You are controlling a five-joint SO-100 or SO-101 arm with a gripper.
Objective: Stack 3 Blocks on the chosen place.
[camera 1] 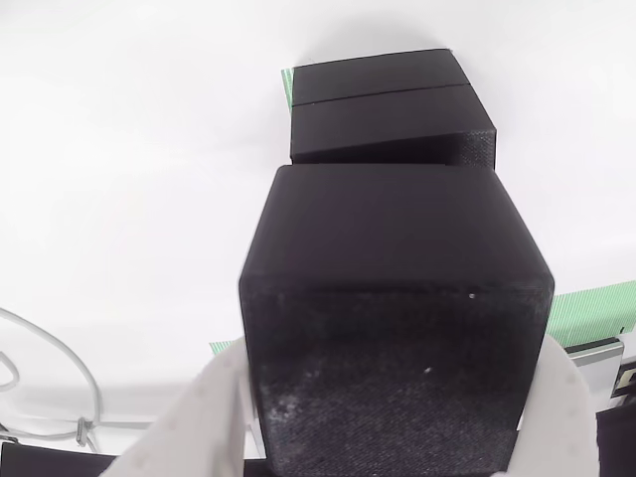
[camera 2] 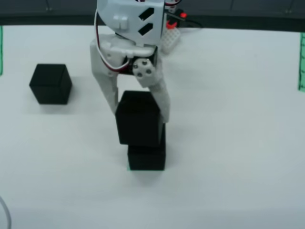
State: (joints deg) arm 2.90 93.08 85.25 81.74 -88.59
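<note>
My gripper (camera 2: 139,114) is opening around a matte black cube (camera 2: 138,119), one white finger (camera 2: 108,88) on each side of it. In the wrist view this cube (camera 1: 393,298) looms large between the fingers (camera 1: 204,417) of the gripper (camera 1: 383,422). Just below it stands a second black cube (camera 2: 147,156), which shows a thin seam in the wrist view (camera 1: 388,109). The first cube sits slightly left of it; whether they touch I cannot tell. A sliver of the green-striped patch (camera 1: 286,84) peeks out beside the lower cube. A third black cube (camera 2: 50,83) stands alone at the left.
A white part with red bits (camera 2: 171,37) lies behind the arm near the dark back edge. Green strips mark the right edge (camera 2: 301,62) and the left edge (camera 2: 1,50) of the white table (camera 2: 238,143). A grey cable (camera 1: 60,363) loops at the wrist view's lower left.
</note>
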